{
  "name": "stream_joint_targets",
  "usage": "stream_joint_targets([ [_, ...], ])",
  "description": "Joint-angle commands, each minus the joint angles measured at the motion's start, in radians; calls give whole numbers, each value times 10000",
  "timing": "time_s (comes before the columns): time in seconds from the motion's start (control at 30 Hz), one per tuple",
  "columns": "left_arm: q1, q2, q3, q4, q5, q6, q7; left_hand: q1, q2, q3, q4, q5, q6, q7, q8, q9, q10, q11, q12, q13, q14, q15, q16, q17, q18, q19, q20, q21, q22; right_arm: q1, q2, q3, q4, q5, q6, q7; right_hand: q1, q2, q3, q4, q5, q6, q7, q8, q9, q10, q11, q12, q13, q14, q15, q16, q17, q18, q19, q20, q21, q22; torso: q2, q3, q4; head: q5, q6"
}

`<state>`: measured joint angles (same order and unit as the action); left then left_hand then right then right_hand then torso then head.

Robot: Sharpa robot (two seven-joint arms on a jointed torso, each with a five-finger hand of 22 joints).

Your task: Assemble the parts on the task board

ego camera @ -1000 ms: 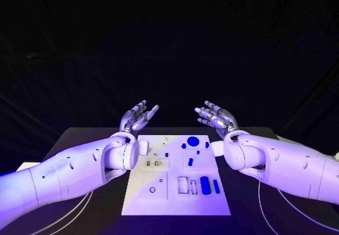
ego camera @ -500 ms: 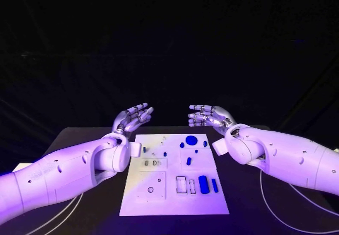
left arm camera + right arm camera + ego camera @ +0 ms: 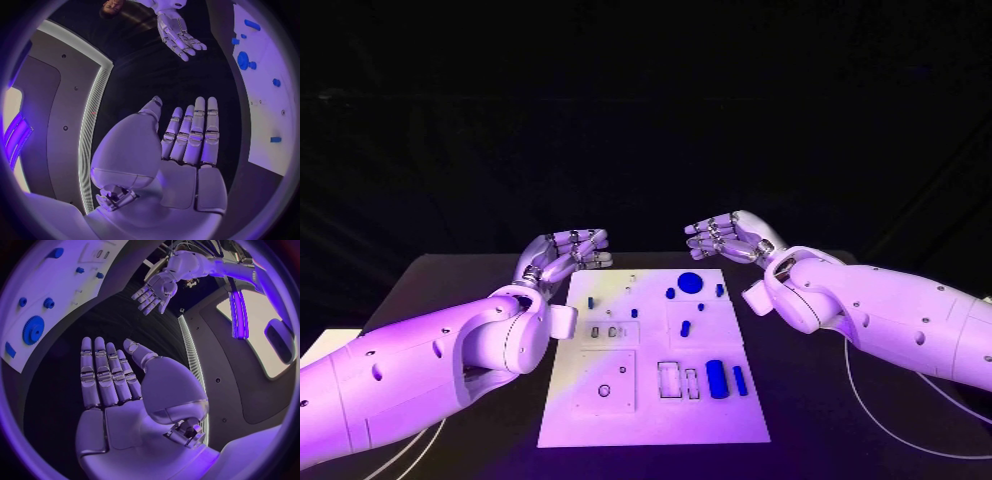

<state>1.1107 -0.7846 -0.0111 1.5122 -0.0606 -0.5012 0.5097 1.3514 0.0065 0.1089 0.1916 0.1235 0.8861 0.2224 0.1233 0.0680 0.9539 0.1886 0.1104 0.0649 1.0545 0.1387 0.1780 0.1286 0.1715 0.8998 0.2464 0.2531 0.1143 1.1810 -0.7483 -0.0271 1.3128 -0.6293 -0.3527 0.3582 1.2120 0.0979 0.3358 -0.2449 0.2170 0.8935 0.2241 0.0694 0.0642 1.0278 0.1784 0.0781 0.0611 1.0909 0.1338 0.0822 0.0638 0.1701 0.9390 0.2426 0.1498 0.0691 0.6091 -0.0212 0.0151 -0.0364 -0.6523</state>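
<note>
The task board [image 3: 653, 400] is white and the parts [image 3: 717, 378] on it are blue. The table [image 3: 444, 290] is black (both hands silver).

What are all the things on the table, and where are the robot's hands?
task board: one, white, flat in the middle of the table.
round gear: one, blue, near the board's far edge.
long pegs: two, blue, lying side by side on the board's near right part.
small parts: several, blue, dotted over the board's far half; too small to tell exactly what each is.
table: one, black, under the board.
left hand: one, silver, held up past the board's far left corner, fingers apart, holding nothing.
right hand: one, silver, held up past the board's far right corner, fingers bent but apart, holding nothing.
</note>
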Motion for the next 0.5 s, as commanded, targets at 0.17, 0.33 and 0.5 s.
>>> stream_joint_targets([
  [0.17, 25, -422, 66, 768, -45, 308, 124, 68, 176, 113, -204, 48, 953, -82, 38, 53, 1180, -334, 17, 85, 1378, -413, 273, 600, 138, 1205, -367, 340, 49, 171, -15, 120, 12, -4037, 95, -1244, 84, -543, 330, -120, -92, 889, -158, 27, 54, 1180, -388, -4, 71, 1868, -581, 463, 285, 164, 1527, -623, 725, 235, 438, -64, 149, -116, 134],
  [0.33, 30, -712, 96, 1377, 492, 422, -9, 35, 144, 176, -199, 45, 1133, -188, -40, 67, 1500, -476, -36, 127, 1971, -608, 608, 1045, 128, 1703, -577, 594, 150, 362, 109, 170, -3, -6416, 820, -2421, 318, -802, -11, -189, -344, 1161, -344, 37, 55, 1659, -665, 36, 109, 3302, -1034, 1251, 786, 140, 2746, -1175, 1630, 653, 633, -86, 213, -177, 216],
  [0.5, 38, -960, 106, 1966, 1065, 523, -151, 9, 100, 224, -206, 45, 1209, -239, -134, 67, 1626, -549, -122, 147, 2395, -743, 1103, 1539, 117, 2096, -736, 888, 293, 590, 278, 183, -38, -8245, 1468, -3322, 366, -910, -258, -65, -459, 1297, -489, -4, 38, 1940, -834, 14, 115, 4175, -1289, 2051, 1387, 133, 3458, -1501, 2363, 1026, 835, -106, 263, -233, 317],
])
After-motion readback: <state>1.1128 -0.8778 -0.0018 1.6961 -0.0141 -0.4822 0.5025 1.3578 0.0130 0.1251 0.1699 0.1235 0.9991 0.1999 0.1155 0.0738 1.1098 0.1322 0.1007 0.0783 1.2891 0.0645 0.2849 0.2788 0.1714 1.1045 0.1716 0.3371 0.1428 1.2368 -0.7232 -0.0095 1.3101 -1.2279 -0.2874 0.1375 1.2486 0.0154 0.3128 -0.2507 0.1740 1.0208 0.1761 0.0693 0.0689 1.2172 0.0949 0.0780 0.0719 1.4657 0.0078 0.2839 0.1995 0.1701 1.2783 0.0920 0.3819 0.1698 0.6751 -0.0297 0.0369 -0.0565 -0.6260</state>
